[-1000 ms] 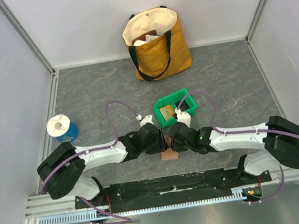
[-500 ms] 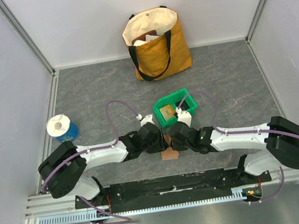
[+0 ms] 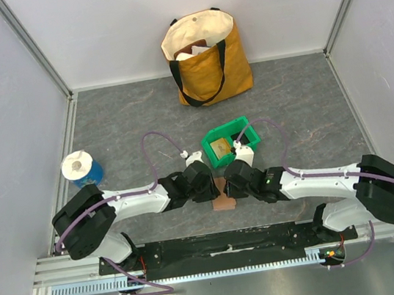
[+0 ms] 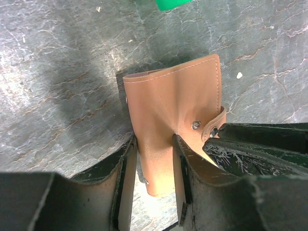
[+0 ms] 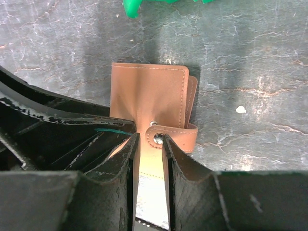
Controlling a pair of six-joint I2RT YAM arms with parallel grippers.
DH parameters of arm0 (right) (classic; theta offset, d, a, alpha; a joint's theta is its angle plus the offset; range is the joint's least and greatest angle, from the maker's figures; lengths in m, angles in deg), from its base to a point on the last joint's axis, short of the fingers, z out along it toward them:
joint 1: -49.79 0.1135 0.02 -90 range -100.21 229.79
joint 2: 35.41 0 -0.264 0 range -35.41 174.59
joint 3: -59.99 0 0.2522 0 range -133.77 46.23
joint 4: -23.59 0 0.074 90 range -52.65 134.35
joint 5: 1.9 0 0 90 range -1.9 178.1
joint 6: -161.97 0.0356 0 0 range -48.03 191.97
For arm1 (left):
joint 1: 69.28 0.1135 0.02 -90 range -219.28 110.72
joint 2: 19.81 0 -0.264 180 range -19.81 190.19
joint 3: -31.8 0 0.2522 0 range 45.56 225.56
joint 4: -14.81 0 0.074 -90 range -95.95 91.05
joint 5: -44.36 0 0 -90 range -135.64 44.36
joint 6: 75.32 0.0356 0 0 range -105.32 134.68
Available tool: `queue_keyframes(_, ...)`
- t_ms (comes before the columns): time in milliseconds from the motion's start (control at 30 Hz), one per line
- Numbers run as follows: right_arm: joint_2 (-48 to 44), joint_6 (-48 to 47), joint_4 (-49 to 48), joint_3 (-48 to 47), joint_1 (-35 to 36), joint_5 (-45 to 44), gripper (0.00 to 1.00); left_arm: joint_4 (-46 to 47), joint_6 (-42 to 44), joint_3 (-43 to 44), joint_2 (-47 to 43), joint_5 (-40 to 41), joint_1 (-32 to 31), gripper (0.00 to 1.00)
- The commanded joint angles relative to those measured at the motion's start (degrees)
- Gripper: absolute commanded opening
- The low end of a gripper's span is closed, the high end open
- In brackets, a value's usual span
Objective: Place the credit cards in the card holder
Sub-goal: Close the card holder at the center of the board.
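The terracotta card holder lies folded on the grey table between my two grippers. In the left wrist view the card holder runs in between my left gripper's jaws. The right finger presses its side and a thin gap stays on the left. Its snap tab is undone, the socket showing between my right gripper's narrowly parted jaws. Both grippers meet over the card holder. Two credit cards, one gold and one black, show in the green bin.
A green bin with the credit cards inside stands just behind the grippers. A yellow tote bag stands at the back wall. A blue-and-white roll sits at the left. A white crumb lies right of the card holder.
My left jaws have narrowed around the card holder. The right jaws have widened slightly at the tab. Both arms have barely shifted.
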Motion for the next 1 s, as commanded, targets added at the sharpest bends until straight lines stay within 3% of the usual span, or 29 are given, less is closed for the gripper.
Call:
queue_keyframes(0, -2.22, 1.4, 0.41, 0.72, -0.11, -1.27, 0.32, -2.01, 1.45, -1.32, 2.27, 0.2, -0.12, 0.4)
queue_keyframes(533, 2.09, 1.4, 0.15, -0.6, -0.11, -1.01, 0.3, -2.53, 2.94, -1.59, 2.62, 1.08, -2.31, 0.4)
queue_keyframes(767, -0.72, 1.93, -0.02, 0.54, -0.11, -1.71, 0.31, -2.62, 3.73, -1.68, 2.53, 1.17, -3.28, 0.39)
queue_keyframes(967, -3.1, 3.07, -1.07, 2.48, -0.11, -1.98, 0.32, -1.48, 3.99, -2.55, 0.78, 0.9, -3.72, 0.46)
